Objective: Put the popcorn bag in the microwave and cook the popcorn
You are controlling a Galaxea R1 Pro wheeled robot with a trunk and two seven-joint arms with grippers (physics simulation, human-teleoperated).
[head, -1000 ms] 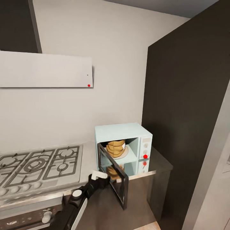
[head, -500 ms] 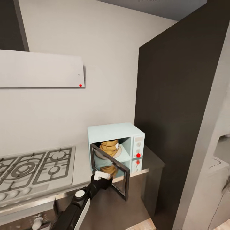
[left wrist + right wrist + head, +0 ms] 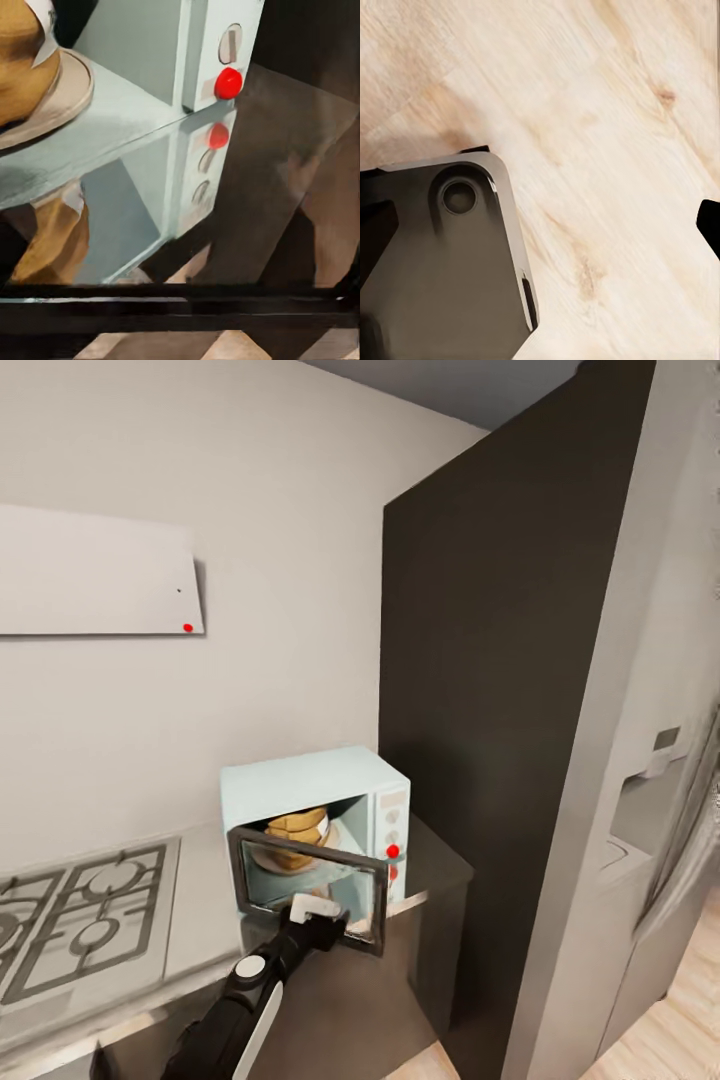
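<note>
The pale blue microwave stands on the grey countertop against the wall. Its dark glass door hangs partly open, swung across most of the opening. Inside, the tan popcorn bag sits upright on a round plate; the left wrist view shows the popcorn bag close up beside the red light. My left gripper rests against the door's outer face; its jaws are hard to make out. My right gripper hangs over wooden floor, dark fingertips far apart.
A steel gas hob lies left of the microwave, a pale range hood above it. A tall dark cabinet rises right beside the microwave, with a grey fridge further right. The robot's dark base is below the right arm.
The microwave door has swung from wide open to mostly across the opening, with my left gripper staying against it. The head view has panned right, shifting everything leftward.
</note>
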